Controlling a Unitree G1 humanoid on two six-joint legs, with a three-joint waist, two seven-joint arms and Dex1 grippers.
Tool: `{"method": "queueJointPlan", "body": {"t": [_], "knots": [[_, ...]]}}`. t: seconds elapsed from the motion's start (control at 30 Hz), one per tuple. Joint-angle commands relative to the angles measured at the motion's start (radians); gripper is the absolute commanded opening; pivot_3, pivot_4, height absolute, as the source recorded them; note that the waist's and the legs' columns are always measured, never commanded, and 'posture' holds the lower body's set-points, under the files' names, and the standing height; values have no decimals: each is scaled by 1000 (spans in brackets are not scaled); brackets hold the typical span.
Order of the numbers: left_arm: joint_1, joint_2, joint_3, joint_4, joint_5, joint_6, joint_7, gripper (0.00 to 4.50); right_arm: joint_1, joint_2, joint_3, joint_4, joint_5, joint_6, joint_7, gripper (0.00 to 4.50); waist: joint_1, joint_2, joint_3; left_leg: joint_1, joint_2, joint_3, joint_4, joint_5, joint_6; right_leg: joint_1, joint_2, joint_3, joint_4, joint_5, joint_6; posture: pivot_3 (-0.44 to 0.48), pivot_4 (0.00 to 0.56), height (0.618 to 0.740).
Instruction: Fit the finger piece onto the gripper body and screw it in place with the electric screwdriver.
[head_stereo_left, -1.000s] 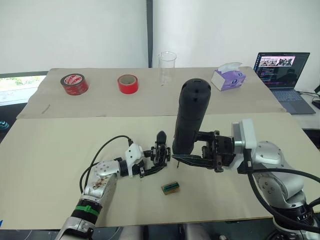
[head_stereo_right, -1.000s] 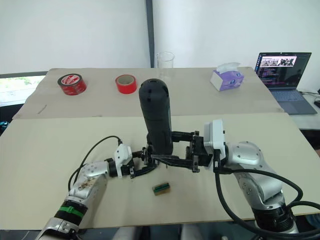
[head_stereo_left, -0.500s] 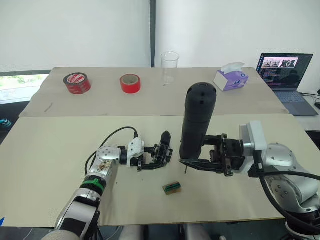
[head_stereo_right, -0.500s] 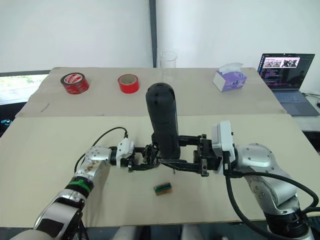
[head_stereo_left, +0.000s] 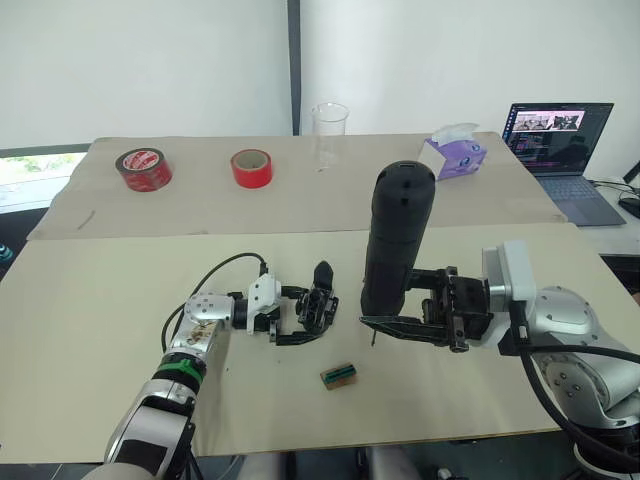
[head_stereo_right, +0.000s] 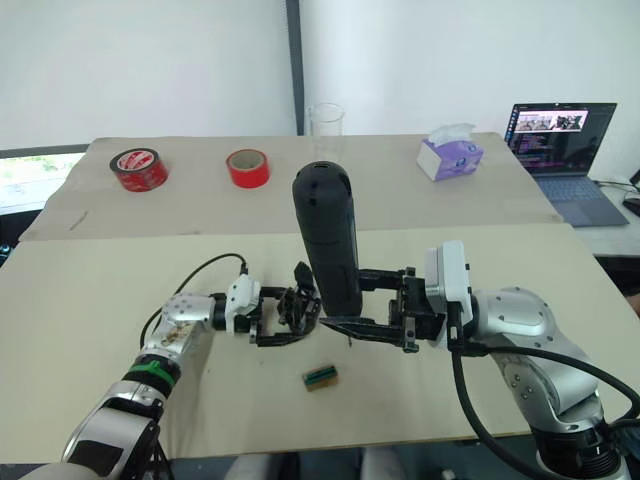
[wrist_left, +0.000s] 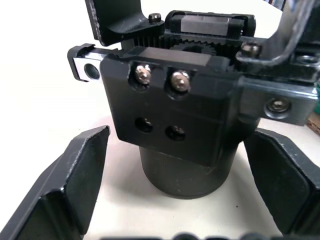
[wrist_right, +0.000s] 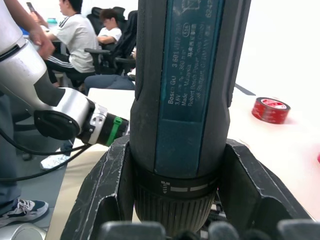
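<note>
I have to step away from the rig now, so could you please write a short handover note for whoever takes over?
Left gripper: open, its fingers either side of the gripper body, which stands on the table.
Right gripper: shut on the electric screwdriver, held upright, bit down, just to the right of the body.
Two screws sit in the body's block, with two holes empty below them.
Done: screwdriver picked up, body framed.
Left: bring the bit onto the screws and drive them; whether the finger piece is seated cannot be told.

Two red tape rolls, beaker, tissues, laptop.
</note>
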Motion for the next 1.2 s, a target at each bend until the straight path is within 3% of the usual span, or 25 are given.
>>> {"method": "queueJointPlan", "body": {"t": [0.03,0.23,0.43,0.63,1.03,1.13,1.2], "knots": [[100,39,25,-171,-23,103,56,4492,-8,-6,-35,-34,28,-7,-5,1933,-5,0,0,0,0,0,0,0,0,0,0,0,0,0,0,0,150,740],[226,69,17,-432,-23,265,167,4492,-11,-7,-33,-25,23,-8,-4,1933,0,0,0,-1,-1,0,0,0,0,-1,-2,0,0,0,0,0,150,740],[291,-2,-18,-521,4,329,308,4492,-19,-1,-26,-18,18,-10,-7,1933,17,0,0,-1,-2,0,1,0,0,0,-4,1,-1,0,0,0,150,740],[268,-49,-43,-510,31,363,381,4492,-21,0,-24,-21,18,-8,-11,1933,25,0,0,-1,-3,1,2,0,0,0,-4,1,-1,0,0,0,150,740],[270,-24,-38,-476,37,355,389,4492,-27,1,-24,-22,15,-11,-19,1933,23,0,0,-1,-2,0,1,0,0,0,-3,1,-1,0,0,0,150,740],[270,-22,-40,-463,42,359,390,3722,-33,-2,-27,-25,21,-13,-17,1933,23,0,0,0,-2,0,1,0,0,0,-3,1,-1,0,0,0,150,740],[271,-21,-42,-460,43,357,389,2817,-46,-7,-31,-27,31,-8,-16,1933,22,0,0,0,-2,0,1,0,0,0,-3,1,-1,0,0,0,150,740]]}}
